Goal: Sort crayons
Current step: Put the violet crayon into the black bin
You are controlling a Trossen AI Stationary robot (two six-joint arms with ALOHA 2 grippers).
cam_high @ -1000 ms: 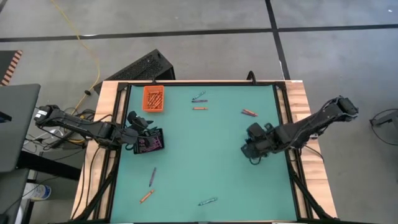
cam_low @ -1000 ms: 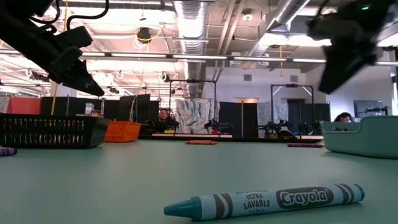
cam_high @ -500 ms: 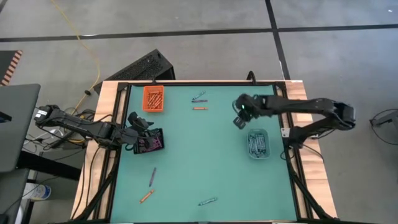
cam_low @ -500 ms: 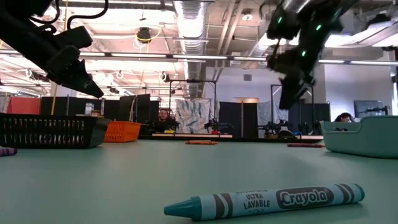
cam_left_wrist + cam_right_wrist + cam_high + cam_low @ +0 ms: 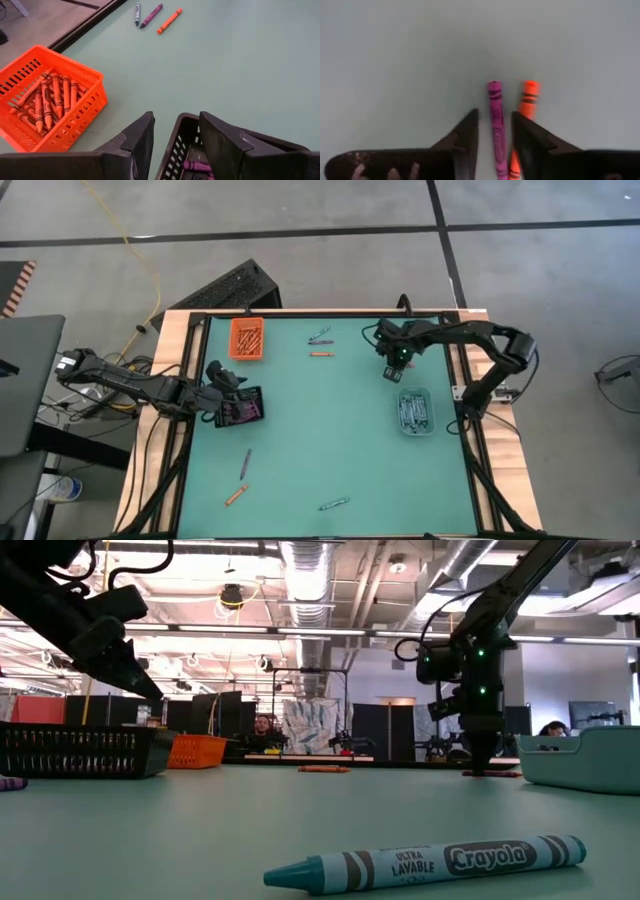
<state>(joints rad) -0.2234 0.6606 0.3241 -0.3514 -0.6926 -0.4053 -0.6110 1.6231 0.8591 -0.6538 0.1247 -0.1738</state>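
Observation:
My right gripper [image 5: 495, 121] points down at the table's far right [image 5: 393, 369], low over the mat [image 5: 481, 762]. It is open, one finger on each side of a pink crayon [image 5: 495, 112] without touching it. An orange crayon [image 5: 529, 100] lies just outside one finger. My left gripper [image 5: 175, 125] hangs open above the corner of the black tray [image 5: 186, 131] at the left [image 5: 232, 392], clear of it. Purple crayons [image 5: 196, 165] lie in that tray.
An orange tray [image 5: 247, 338] of orange crayons stands at the far left. A clear tray [image 5: 413, 411] of blue crayons sits near the right edge. Loose crayons lie at the far middle [image 5: 320, 335], [image 5: 321, 354] and near the front [image 5: 245, 463], [image 5: 235, 496], [image 5: 333, 504].
My right gripper has swung away from over the clear tray toward the table's far edge. It has then sunk close to the mat over the pink and orange crayons, and its wrist has rolled on the way. The clear tray now shows uncovered.

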